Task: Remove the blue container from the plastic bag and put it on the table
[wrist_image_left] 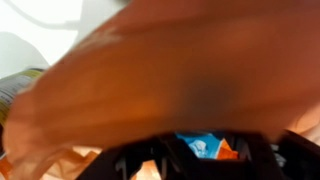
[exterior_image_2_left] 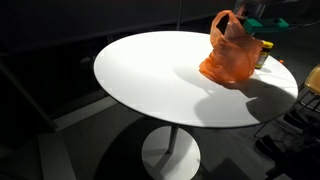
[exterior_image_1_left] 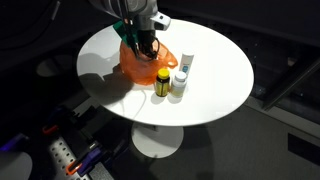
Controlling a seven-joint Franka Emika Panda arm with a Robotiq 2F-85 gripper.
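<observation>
An orange plastic bag (exterior_image_1_left: 140, 62) lies on the round white table (exterior_image_1_left: 215, 70); it also shows in an exterior view (exterior_image_2_left: 232, 55). My gripper (exterior_image_1_left: 146, 44) reaches down into the bag's mouth. In the wrist view the bag (wrist_image_left: 170, 70) fills most of the picture as an orange blur. A patch of the blue container (wrist_image_left: 198, 145) shows between my dark fingers (wrist_image_left: 200, 155). The bag hides whether the fingers press on it.
A small dark bottle with a yellow label and cap (exterior_image_1_left: 162, 82) and a white bottle with a blue label (exterior_image_1_left: 180, 76) stand next to the bag near the table's edge. Dark floor and cluttered equipment (exterior_image_1_left: 60, 155) surround the table.
</observation>
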